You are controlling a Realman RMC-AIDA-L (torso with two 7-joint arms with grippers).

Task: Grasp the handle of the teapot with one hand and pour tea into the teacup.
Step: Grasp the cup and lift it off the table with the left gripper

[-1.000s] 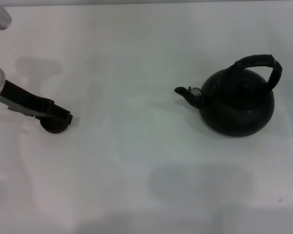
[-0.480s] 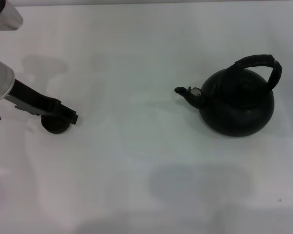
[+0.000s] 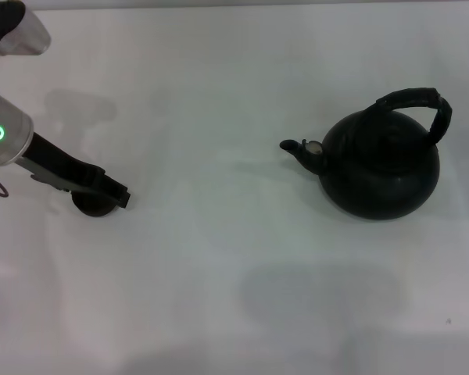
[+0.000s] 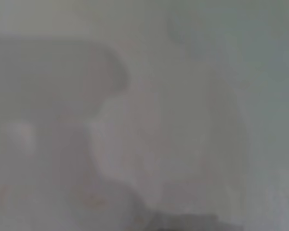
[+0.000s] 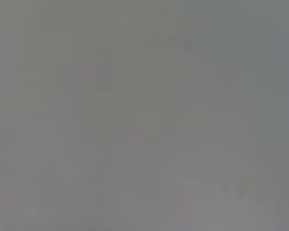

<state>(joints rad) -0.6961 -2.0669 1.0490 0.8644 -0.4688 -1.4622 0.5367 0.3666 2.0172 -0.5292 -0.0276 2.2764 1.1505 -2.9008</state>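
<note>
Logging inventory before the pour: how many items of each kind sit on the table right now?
Large round black matte teapot with arched handle: 1
Small dark round teacup, partly under the left tool: 1
Total: 2

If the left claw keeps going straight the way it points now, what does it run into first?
Apart from the teacup already at the left claw, its line looks clear of the teapot, though depth is uncertain, so what it would meet first can't be told.

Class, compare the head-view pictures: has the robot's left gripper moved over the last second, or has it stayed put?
Yes. The left gripper has slid toward the robot's right and slightly nearer, closing a little on the teapot, which stands unmoved. The teacup sits at the gripper.
</note>
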